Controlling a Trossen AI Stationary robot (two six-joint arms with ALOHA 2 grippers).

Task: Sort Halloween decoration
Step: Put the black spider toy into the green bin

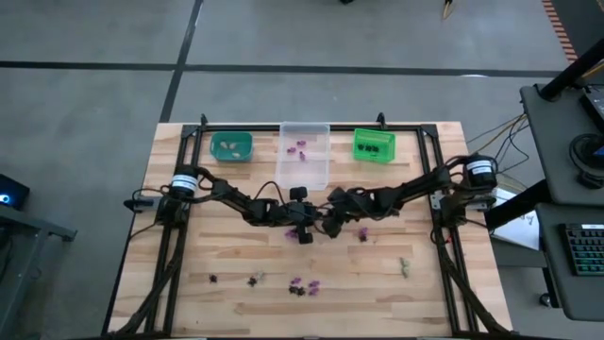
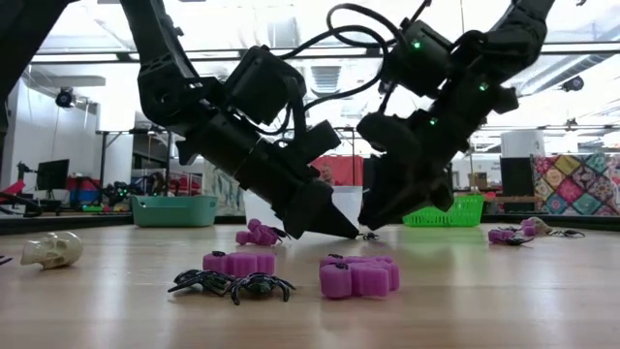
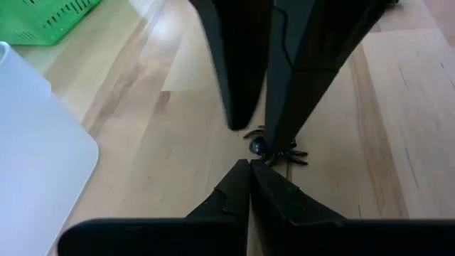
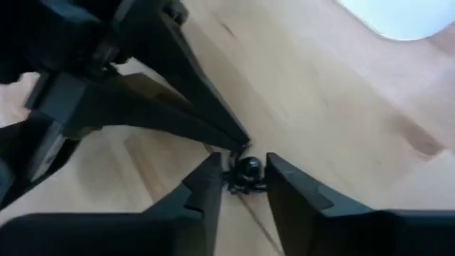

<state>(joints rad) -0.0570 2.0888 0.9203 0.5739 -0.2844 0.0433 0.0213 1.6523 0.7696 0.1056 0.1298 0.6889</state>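
- Right now, both arms are meeting at the middle of the wooden table [image 1: 236,297], their tips almost touching over one small black spider [image 4: 248,171].
- That black spider is lying flat on the boards, and the right gripper [image 4: 242,186] is straddling it: its two fingers are standing apart, one on each side of the toy, with a little gap showing between pad and spider, so the toy is sitting between them rather than being squeezed.
- Meanwhile the left gripper [image 3: 249,169] is pointing at the same spot with its fingers pressed together and nothing between them; its tip is resting just beside the spider, on the side away from the right arm.
- From table height, the two dark grippers are angling down toward each other, with the spider barely visible under their tips.
- Closer to that low camera, two purple pieces [image 2: 358,275] and a pair of black spiders [image 2: 232,284] are lying loose, and a pale skull [image 2: 51,250] is sitting well off to one side.
- More trinkets are lying scattered along the near part of the table in the overhead view, well apart from the arms.
- Along the far edge, a teal bin [image 1: 231,145], a clear bin [image 1: 304,165] and a green bin [image 1: 374,144] are standing in a row; purple bits are showing in the clear one and dark ones in the green.
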